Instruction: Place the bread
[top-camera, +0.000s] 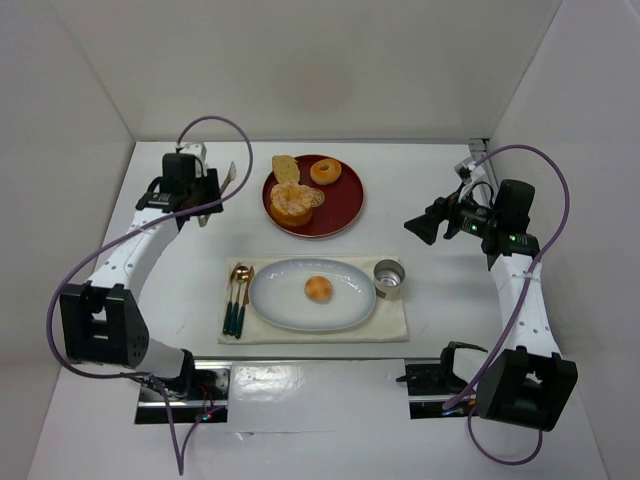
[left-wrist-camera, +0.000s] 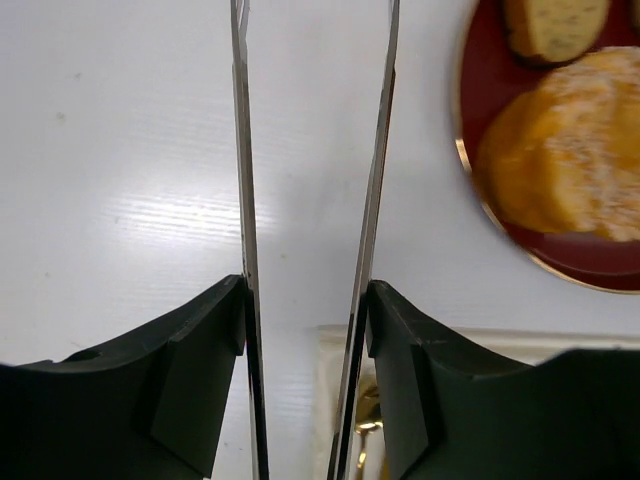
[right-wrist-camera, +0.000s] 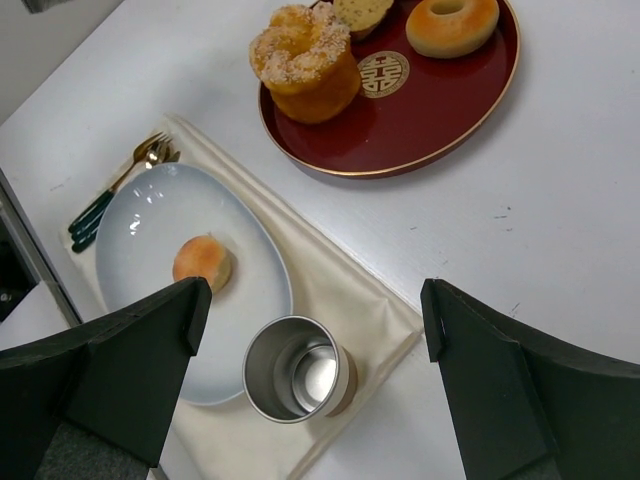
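Note:
The bread (top-camera: 318, 289) (right-wrist-camera: 203, 262), a small round golden bun, lies alone in the middle of the oval pale-blue plate (top-camera: 270, 300) (right-wrist-camera: 140, 230). Nothing touches it. My left gripper (top-camera: 205, 190) (left-wrist-camera: 305, 300) is off to the left of the red tray, shut on a pair of metal tongs (top-camera: 231, 178) (left-wrist-camera: 243, 150). One blade lies against each finger, the blades stand apart, and only bare table and a corner of the cream cloth show between them. My right gripper (top-camera: 425, 225) (right-wrist-camera: 315, 295) hangs open and wide at the right, above the metal cup, holding nothing.
A round red tray (top-camera: 340, 215) (right-wrist-camera: 430, 110) (left-wrist-camera: 490, 90) behind the plate carries a flaky orange pastry (top-camera: 292, 201) (right-wrist-camera: 303, 60) (left-wrist-camera: 570, 150), a donut (top-camera: 325, 171) (right-wrist-camera: 452, 25) and a bread slice (top-camera: 286, 166) (left-wrist-camera: 555, 25). A cream cloth (top-camera: 390, 320) (right-wrist-camera: 340, 290) lies under the plate, the metal cup (top-camera: 389, 279) (right-wrist-camera: 298, 368) and the cutlery (top-camera: 238, 295) (right-wrist-camera: 110, 195).

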